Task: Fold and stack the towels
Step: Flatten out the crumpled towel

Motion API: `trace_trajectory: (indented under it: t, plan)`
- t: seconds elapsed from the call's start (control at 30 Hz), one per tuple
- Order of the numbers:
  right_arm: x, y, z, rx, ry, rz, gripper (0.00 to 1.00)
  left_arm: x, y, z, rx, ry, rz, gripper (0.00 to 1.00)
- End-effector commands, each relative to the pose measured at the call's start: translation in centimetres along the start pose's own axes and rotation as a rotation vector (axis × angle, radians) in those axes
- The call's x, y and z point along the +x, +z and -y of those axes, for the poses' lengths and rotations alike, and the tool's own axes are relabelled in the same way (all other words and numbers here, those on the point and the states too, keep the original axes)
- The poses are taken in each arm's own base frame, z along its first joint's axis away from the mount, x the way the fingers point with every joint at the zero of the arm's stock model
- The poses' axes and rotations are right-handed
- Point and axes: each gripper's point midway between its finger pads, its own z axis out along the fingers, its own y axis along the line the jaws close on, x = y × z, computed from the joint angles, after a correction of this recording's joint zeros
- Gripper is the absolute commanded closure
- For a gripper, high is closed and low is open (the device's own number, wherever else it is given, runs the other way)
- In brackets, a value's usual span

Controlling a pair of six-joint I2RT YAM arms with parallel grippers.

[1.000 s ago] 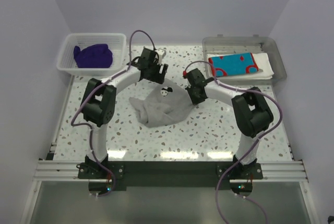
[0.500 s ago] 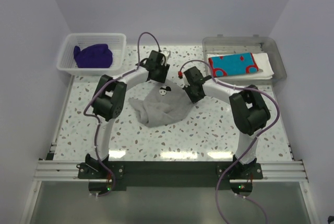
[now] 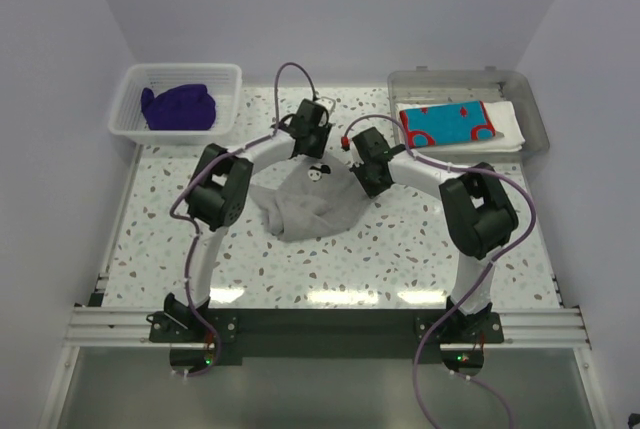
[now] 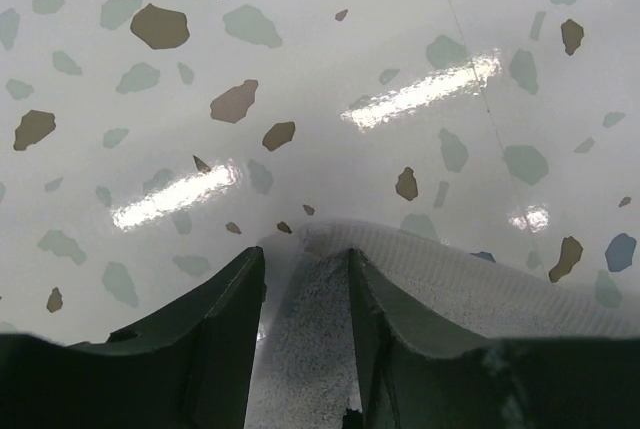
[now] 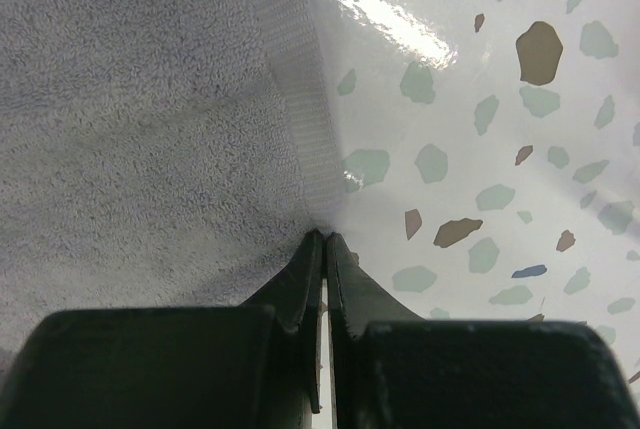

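Observation:
A crumpled grey towel (image 3: 305,207) lies mid-table. My left gripper (image 3: 313,149) is at its far edge. In the left wrist view the gripper (image 4: 300,254) is open and low on the table, with a corner of the grey towel (image 4: 310,349) between its fingers. My right gripper (image 3: 372,179) is at the towel's right corner, and the right wrist view shows it (image 5: 325,236) shut on the hem of the grey towel (image 5: 140,129). A dark purple towel (image 3: 178,107) sits bunched in the basket. A folded turquoise-and-red towel (image 3: 448,122) lies on a folded white towel (image 3: 508,129).
A white slatted basket (image 3: 130,99) stands at the back left. A clear grey tray (image 3: 530,99) holding the folded towels stands at the back right. White walls close in the speckled table on three sides, and both arms arch over its middle.
My left arm has swung right to the towel's far edge, and its jaws have narrowed around the corner. The right gripper shifted slightly and stayed shut.

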Motion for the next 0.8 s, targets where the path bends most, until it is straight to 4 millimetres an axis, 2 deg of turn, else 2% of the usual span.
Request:
trace_trajectory:
  t: [0.0,0.03,0.1,0.13,0.17,0.2,0.3,0.4,0.43,0.5,0.53,0.6,0.63,0.7,0.73,0.77]
  plan:
    - [0.9,0.1,-0.8,-0.044,-0.014,-0.03,1.0,7.1,1.6,1.3,-0.006,0.003,-0.189,0.56]
    - [0.9,0.0,-0.7,-0.039,-0.016,-0.027,1.0,8.5,1.4,1.2,-0.018,0.007,-0.225,0.58]
    - [0.9,-0.2,-0.7,-0.039,-0.017,-0.026,1.0,9.7,1.1,1.1,-0.042,-0.01,-0.257,0.7]
    - [0.9,-0.3,-0.7,-0.039,-0.017,-0.023,1.0,11.0,0.7,0.9,-0.055,-0.017,-0.291,0.77]
    - [0.7,-0.4,-0.8,-0.046,-0.016,-0.016,1.0,11.1,0.4,0.5,-0.076,-0.027,-0.292,0.93]
    - [0.6,-0.4,-0.8,-0.048,-0.015,-0.01,1.0,12.1,0.1,0.2,-0.09,-0.041,-0.309,1.0]
    - [0.1,-0.8,-0.9,-0.056,-0.012,0.006,1.0,12.1,-0.4,-0.5,-0.108,-0.073,-0.297,1.0]
    - [-0.6,-1.2,-0.9,-0.058,-0.008,0.026,1.0,10.9,-1.3,-1.0,-0.089,-0.115,-0.263,1.0]
    - [-0.9,-1.4,-0.8,-0.058,-0.008,0.034,1.0,9.1,-2.1,-0.7,-0.069,-0.129,-0.215,1.0]
    - [-2.1,-1.9,-0.7,-0.061,-0.004,0.061,1.0,6.7,-3.1,-1.1,-0.056,-0.15,-0.157,1.0]
    - [-2.7,-2.2,-0.7,-0.06,-0.008,0.077,1.0,4.1,-4.5,-1.1,-0.04,-0.163,-0.089,1.0]
    - [-4.9,-3.3,0.0,-0.035,-0.009,0.126,1.0,0.6,-6.1,-1.5,-0.031,-0.175,0.002,1.0]
    - [-6.7,-4.3,0.4,-0.019,-0.01,0.167,1.0,-2.2,-7.8,-1.7,-0.023,-0.18,0.079,1.0]
    - [-8.4,-5.7,1.4,0.01,-0.023,0.204,1.0,-6.0,-10.0,-2.5,-0.033,-0.183,0.184,1.0]
    - [-10.4,-7.1,2.3,0.044,-0.02,0.252,1.0,-8.3,-12.1,-3.0,-0.04,-0.187,0.252,1.0]
    - [-11.1,-7.9,3.0,0.062,-0.019,0.266,1.0,-9.7,-13.2,-3.7,-0.046,-0.193,0.294,1.0]
